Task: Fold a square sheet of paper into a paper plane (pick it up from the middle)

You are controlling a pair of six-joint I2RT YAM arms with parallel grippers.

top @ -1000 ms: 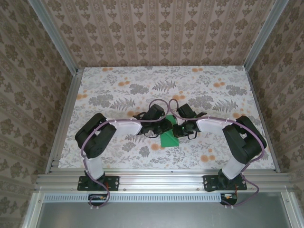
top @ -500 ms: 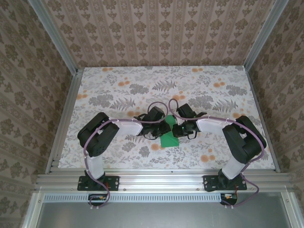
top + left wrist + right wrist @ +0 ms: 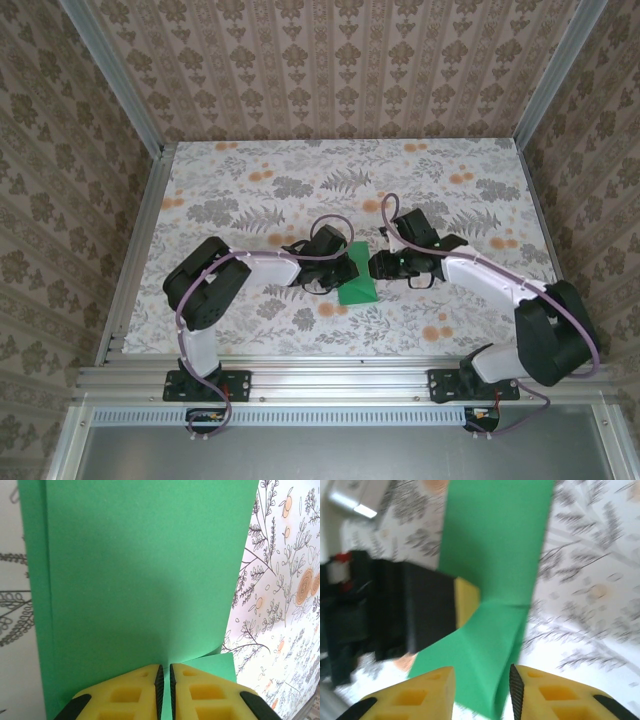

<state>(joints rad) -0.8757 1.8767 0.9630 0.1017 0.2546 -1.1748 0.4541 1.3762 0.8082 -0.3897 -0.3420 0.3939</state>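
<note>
Floral-printed bench (image 3: 250, 190) stretched out between wallpapered walls (image 3: 330, 60), and near its middle, between the two arms, sat the green square sheet of paper (image 3: 357, 287), creased across. The left fingers (image 3: 130, 697) were pinched almost together on one edge of it. The right fingers (image 3: 420, 695) stood a little apart, with a bent flap of the sheet lying below them.
</note>
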